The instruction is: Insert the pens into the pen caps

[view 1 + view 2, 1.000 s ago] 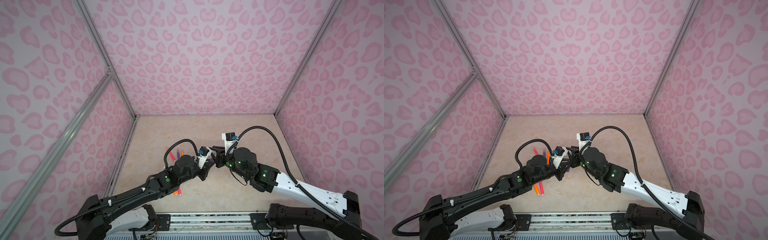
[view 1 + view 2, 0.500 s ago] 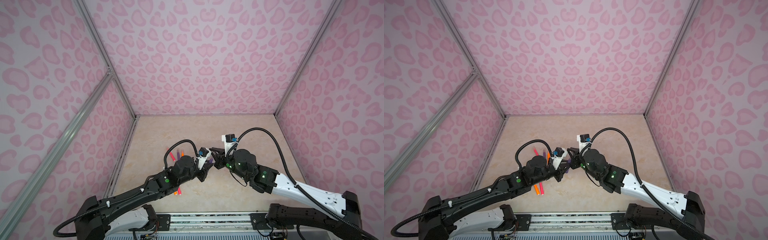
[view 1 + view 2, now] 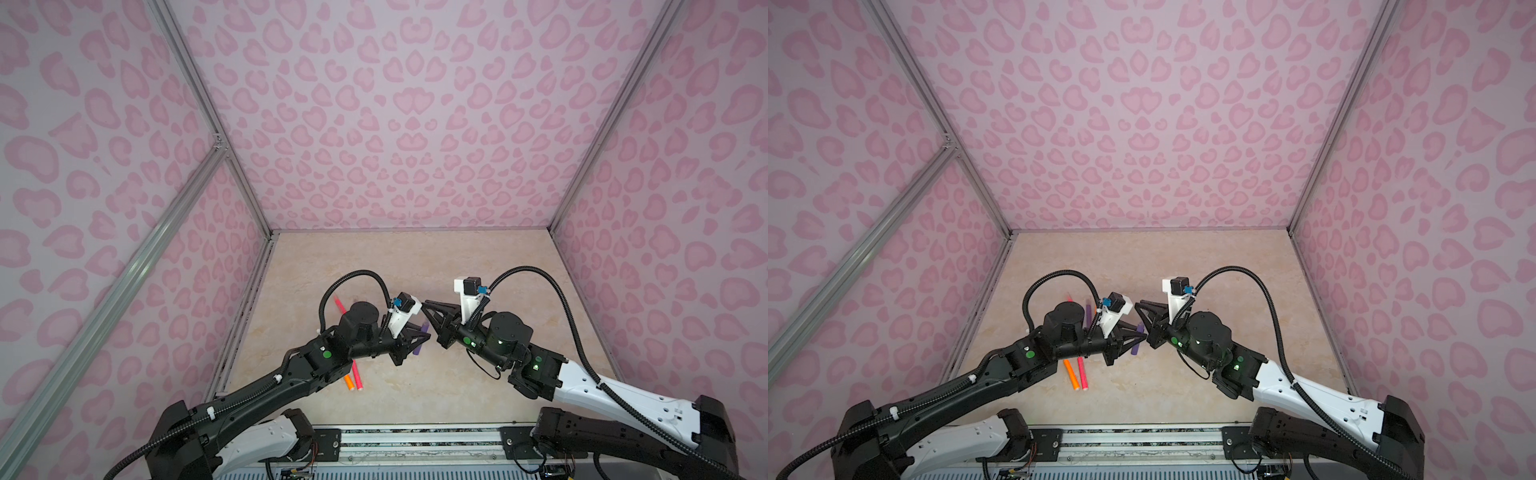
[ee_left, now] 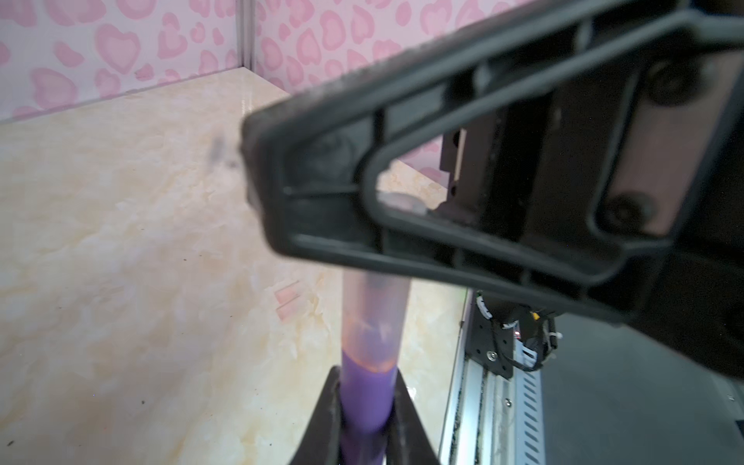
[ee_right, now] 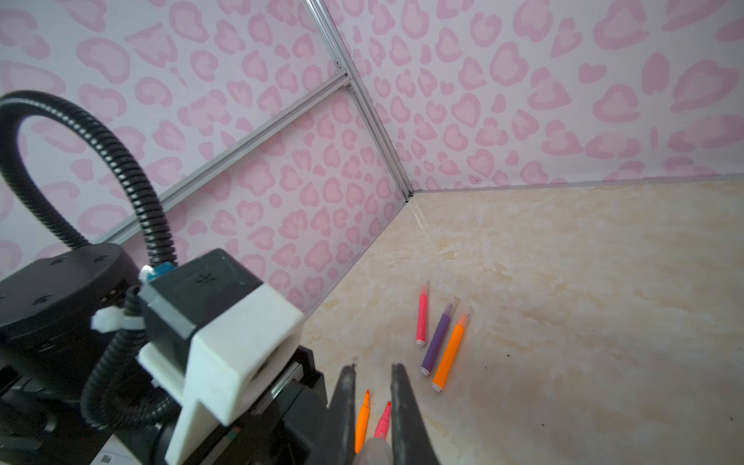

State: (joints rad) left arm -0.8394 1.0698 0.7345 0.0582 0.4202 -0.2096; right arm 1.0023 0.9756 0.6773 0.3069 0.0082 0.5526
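My left gripper (image 4: pixel 365 373) is shut on a purple pen (image 4: pixel 366 406) held off the table (image 3: pixel 478 257). A clear, faintly pink pen cap (image 4: pixel 373 314) sits over the pen's tip. Its far end runs in between the fingers of my right gripper (image 5: pixel 372 372), which is shut on the cap (image 5: pixel 372 453). In both top views the two grippers meet at mid-table, left (image 3: pixel 424 336) (image 3: pixel 1142 337) and right (image 3: pixel 428 313) (image 3: pixel 1140 309), with the purple pen (image 3: pixel 1137 345) between them.
On the table to the left lie a pink pen (image 5: pixel 422 318), a purple pen (image 5: pixel 439 338) and an orange pen (image 5: pixel 450 354), side by side. Nearer the front lie an orange pen (image 3: pixel 1071 376) and a pink pen (image 3: pixel 1082 376), partly under the left arm.
The right gripper's jaws have closed onto the cap. Both arms have barely shifted, and the left gripper still holds the purple pen.
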